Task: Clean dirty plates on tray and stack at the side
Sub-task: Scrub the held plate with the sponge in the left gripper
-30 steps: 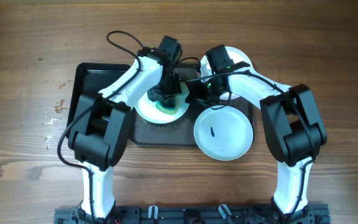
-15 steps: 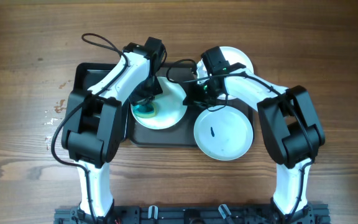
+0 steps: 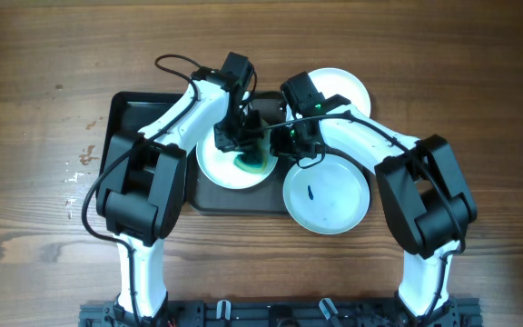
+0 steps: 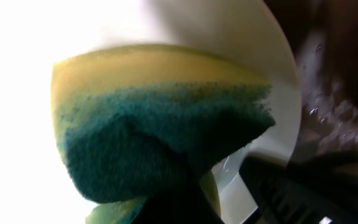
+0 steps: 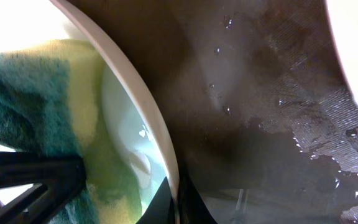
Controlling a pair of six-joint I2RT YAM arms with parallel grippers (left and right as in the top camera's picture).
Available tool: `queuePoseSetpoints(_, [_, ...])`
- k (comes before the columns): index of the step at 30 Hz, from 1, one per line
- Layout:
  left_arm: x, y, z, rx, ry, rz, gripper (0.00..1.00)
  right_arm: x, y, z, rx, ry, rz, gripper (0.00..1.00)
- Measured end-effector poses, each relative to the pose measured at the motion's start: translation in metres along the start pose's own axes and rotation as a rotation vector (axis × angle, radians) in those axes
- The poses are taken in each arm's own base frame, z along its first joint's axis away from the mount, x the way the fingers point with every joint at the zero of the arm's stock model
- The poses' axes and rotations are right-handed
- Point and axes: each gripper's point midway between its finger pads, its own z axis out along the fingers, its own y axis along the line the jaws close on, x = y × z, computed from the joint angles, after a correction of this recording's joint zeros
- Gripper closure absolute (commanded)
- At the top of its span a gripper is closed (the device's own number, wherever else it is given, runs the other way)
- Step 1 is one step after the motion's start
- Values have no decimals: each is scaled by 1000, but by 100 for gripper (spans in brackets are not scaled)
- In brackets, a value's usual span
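Now | left tool [image 3: 239, 145] clamps sponge [image 4: 160, 130] on plate [image 3: 218, 169] | right tool [image 3: 287, 145] apparently pinches its rim

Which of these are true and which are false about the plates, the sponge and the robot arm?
1. The left gripper presses a yellow and green sponge on the round white plate in the middle. True.
2. The round white plate nearest the robot is spotless. False: it has a small dark smear near its centre.
3. Three white plates show, counting the far white plate. True.
4. The middle plate sits on a bright red tray. False: the large rectangular tray is dark grey.
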Motion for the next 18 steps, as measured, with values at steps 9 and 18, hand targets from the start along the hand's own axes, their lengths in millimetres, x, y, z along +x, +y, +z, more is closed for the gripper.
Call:
queuePoseSetpoints(9, [-19,37,-7,-199,-121,-129,96,-2,4,1,-7,-15,-5,96])
queuePoseSetpoints(18, [-2,81,-22,-443,-109,-190,96,1,6,2,-8,-5,-8,96])
